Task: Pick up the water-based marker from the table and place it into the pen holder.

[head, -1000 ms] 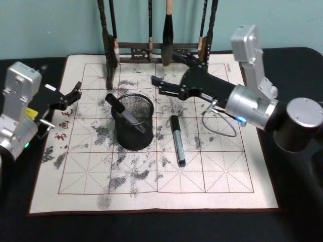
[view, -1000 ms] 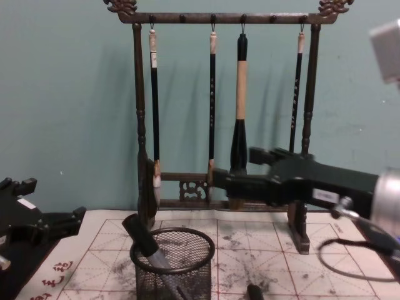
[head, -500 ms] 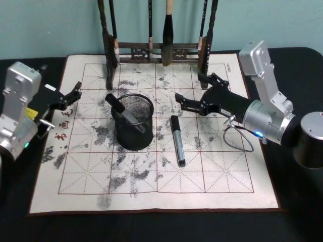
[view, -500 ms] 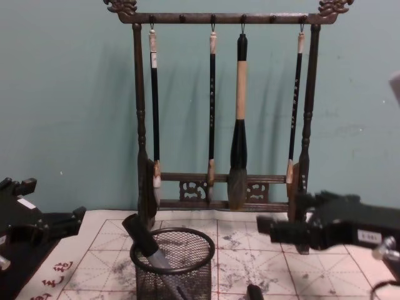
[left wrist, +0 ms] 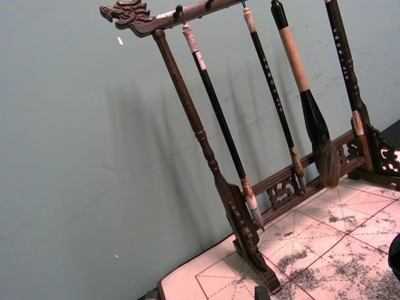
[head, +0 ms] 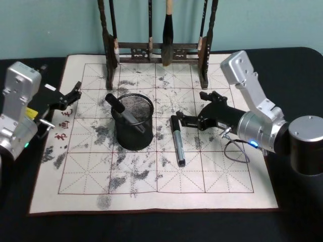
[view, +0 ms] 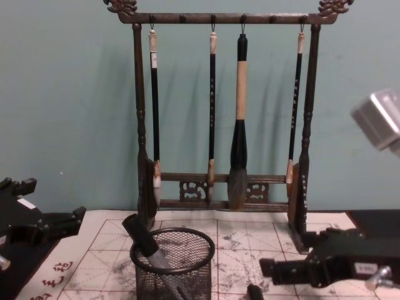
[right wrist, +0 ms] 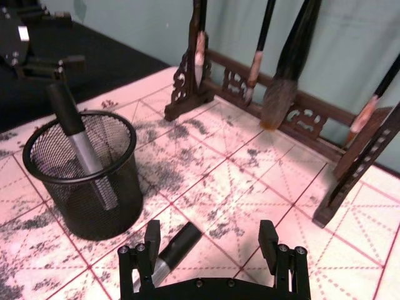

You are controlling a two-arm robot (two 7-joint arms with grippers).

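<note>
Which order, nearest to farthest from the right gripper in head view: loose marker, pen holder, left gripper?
From the right gripper, open over the table's middle:
1. loose marker, lying right beside it, its cap end by one finger.
2. pen holder, farther to the robot's left.
3. left gripper, parked at the far left.

A dark tabletop (head: 151, 227) carries a white calligraphy mat (head: 222, 176) printed with a red grid and blotched with grey ink stains. On the mat stand a round black wire-mesh pen holder (head: 133, 133), left of centre, and a tall dark wooden brush rack (head: 151, 50) along the far edge. A black-and-silver marker (head: 177, 140) lies flat just right of the holder, apart from it.
</note>
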